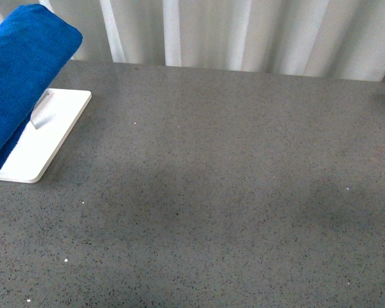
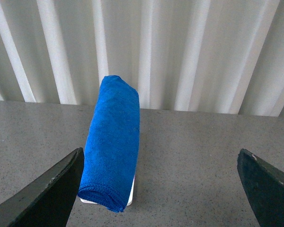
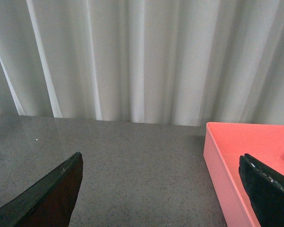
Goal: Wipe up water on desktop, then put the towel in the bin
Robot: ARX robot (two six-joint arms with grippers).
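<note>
Curtained backdrop; grey bench (image 1: pixel 231 179). Step in hand: fetching the towel (image 1: pixel 19 77), draped on white stand (image 1: pixel 58 122), far-left corner. Both left claw (image 2: pixel 161 153) and right claw (image 3: pixel 161 158) spread, empty. Pink bin (image 3: pixel 236 151) near right claw. Your next move: close left claw on towel.

The towel (image 1: pixel 19 77) runs past the front view's left edge, covering part of the white tray (image 1: pixel 45 144). The pink bin (image 3: pixel 218 161) is cropped.

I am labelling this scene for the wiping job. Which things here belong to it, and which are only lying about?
Belong to the job:
towel
desktop
pink bin

Only lying about:
white tray below the towel
pale curtain behind the desktop
</note>
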